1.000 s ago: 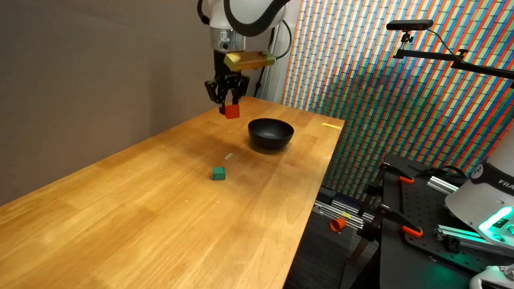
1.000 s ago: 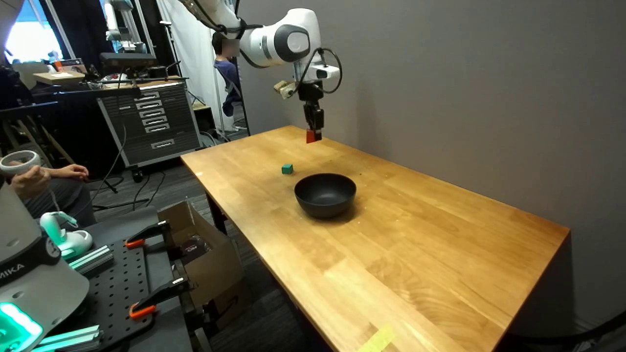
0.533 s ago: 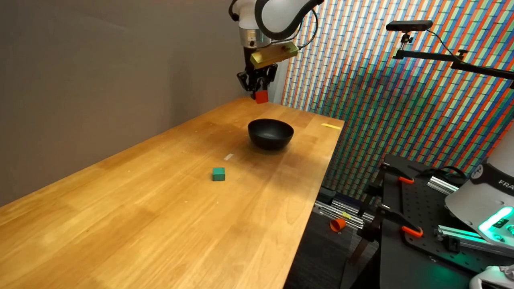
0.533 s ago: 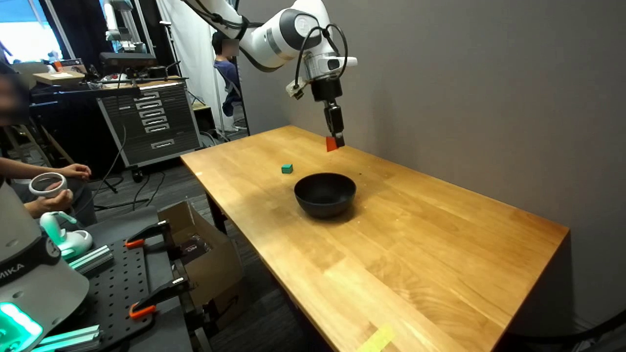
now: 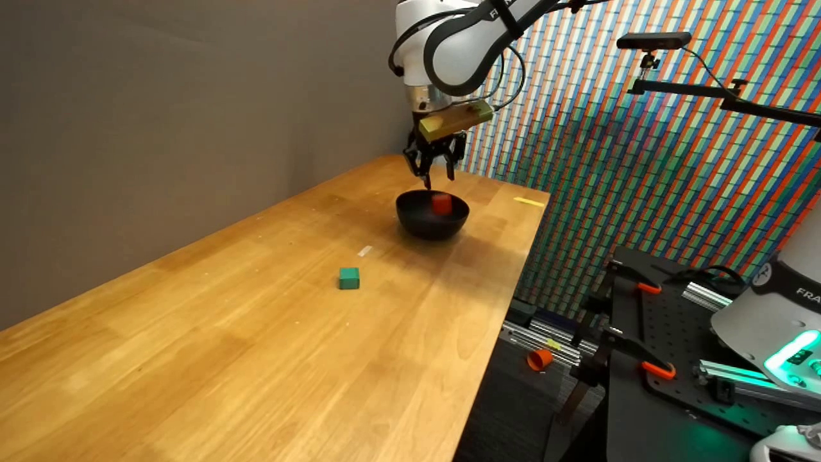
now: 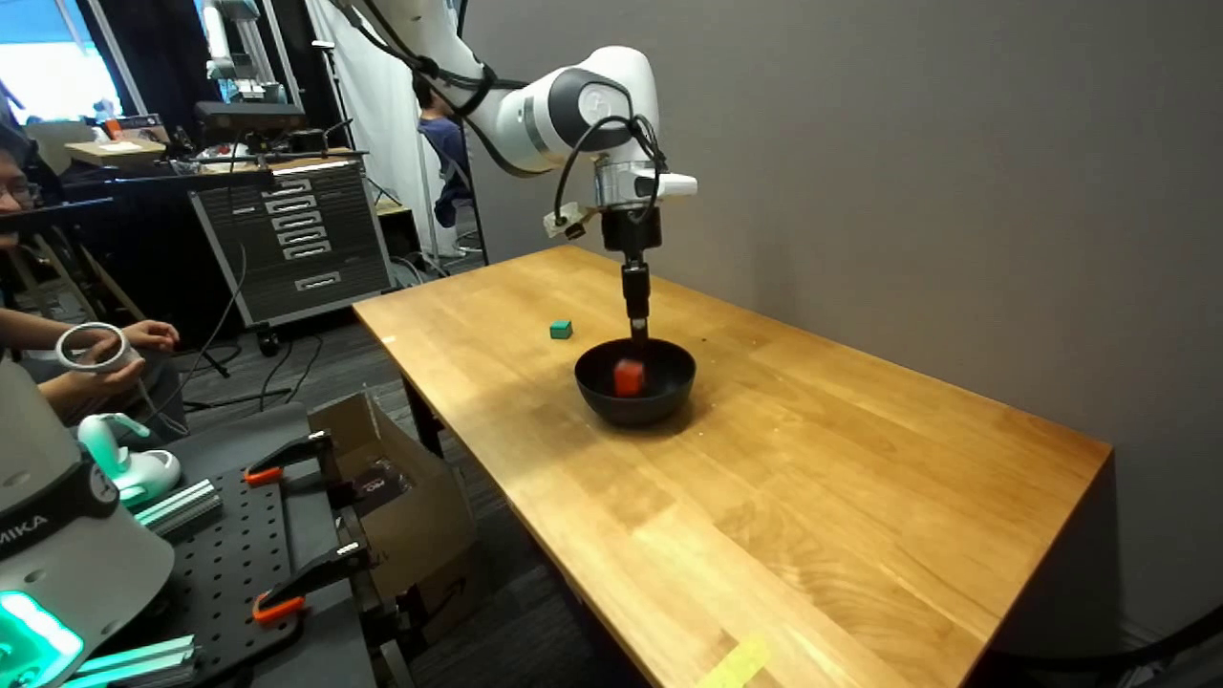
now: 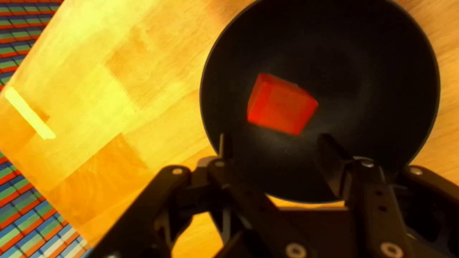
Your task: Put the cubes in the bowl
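One red cube (image 7: 281,104) we see in the bowl (image 6: 635,413), our gripper (image 5: 439,182) spread above, the green cube (image 5: 349,278) on the table (image 5: 256,353).

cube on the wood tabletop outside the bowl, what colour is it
Green; the cube shows best in an exterior view.
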